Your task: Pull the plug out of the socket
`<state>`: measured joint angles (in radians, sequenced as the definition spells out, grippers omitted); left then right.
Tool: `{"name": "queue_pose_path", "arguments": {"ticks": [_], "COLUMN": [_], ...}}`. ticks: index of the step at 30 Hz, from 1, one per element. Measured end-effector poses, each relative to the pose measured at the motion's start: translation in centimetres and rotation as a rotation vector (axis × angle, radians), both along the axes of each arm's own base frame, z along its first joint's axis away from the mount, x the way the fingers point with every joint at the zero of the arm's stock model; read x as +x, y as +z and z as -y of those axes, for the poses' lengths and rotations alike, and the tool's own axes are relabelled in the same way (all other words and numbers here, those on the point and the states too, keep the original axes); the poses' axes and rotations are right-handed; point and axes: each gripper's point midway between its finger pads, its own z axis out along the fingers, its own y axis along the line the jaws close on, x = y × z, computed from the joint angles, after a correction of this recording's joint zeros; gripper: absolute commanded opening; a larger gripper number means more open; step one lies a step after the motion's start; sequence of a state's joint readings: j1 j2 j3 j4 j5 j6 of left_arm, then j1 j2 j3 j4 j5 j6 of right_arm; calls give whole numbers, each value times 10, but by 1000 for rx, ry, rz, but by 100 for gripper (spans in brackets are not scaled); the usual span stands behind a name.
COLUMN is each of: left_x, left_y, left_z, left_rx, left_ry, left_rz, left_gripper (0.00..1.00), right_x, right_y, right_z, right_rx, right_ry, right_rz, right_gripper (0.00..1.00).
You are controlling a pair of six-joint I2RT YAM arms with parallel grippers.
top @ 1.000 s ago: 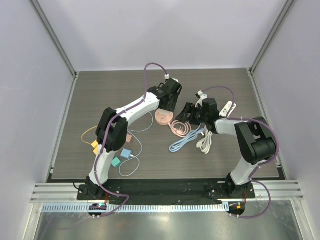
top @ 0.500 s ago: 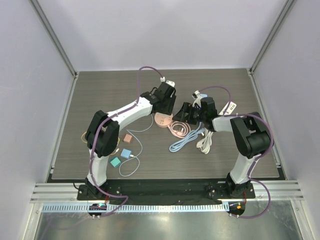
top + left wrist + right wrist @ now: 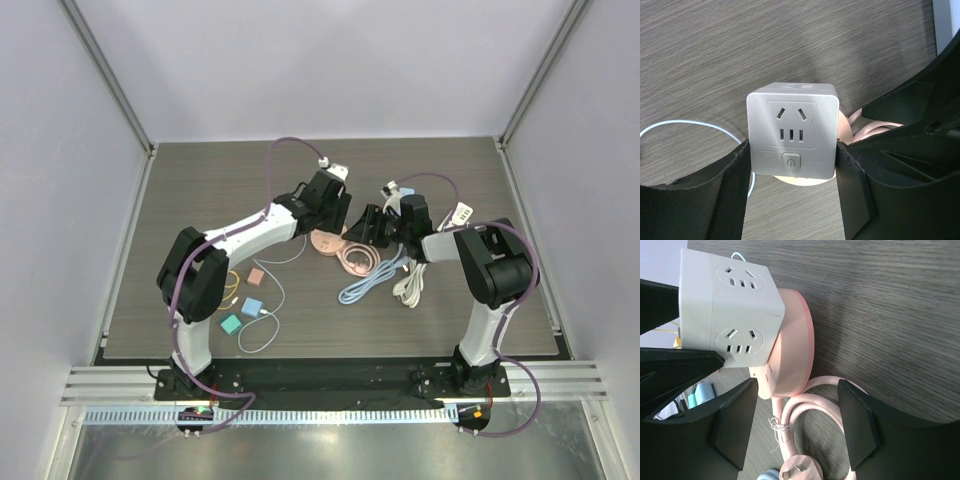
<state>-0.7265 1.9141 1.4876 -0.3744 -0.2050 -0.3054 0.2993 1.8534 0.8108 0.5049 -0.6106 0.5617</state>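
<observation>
fingers [image 3: 732, 190] of the left gripper [image 3: 792, 165] pinch the white cube plug [image 3: 792, 120] by two flat sides; it sits plugged atop the pink round socket [image 3: 792, 345]. right gripper [image 3: 797, 382] gapes wide astride that socket. plug looks hard, light, probably slippery: squeeze its flat faces, brace the socket's rim.

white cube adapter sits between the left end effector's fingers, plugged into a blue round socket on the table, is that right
Not quite. The round socket is pink, not blue, as the right wrist view shows. The rest holds: the white cube adapter sits between the left end effector's fingers, plugged into that socket on the table.
</observation>
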Motion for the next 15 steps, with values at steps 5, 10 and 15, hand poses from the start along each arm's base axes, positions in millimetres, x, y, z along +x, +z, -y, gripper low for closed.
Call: {"name": "queue_pose_path", "arguments": {"ticks": [5,10,15], "left_x": [-3,-5,-7], "left_y": [1,4,4], "left_z": [0,5,7], "left_rx": [-18,-35,-37], "left_ry": [-3,-18,-24], "left_rz": [17,26,25], "left_gripper": [0,0,0], "right_x": [2,2,0], "right_y": [-1,-4,-3], "right_z": [-4,-6,-9], "right_rx": [25,41,64], "right_ry": [8,9,20], "right_rz": [1,-11,-31], "right_gripper": [64,59,36]}}
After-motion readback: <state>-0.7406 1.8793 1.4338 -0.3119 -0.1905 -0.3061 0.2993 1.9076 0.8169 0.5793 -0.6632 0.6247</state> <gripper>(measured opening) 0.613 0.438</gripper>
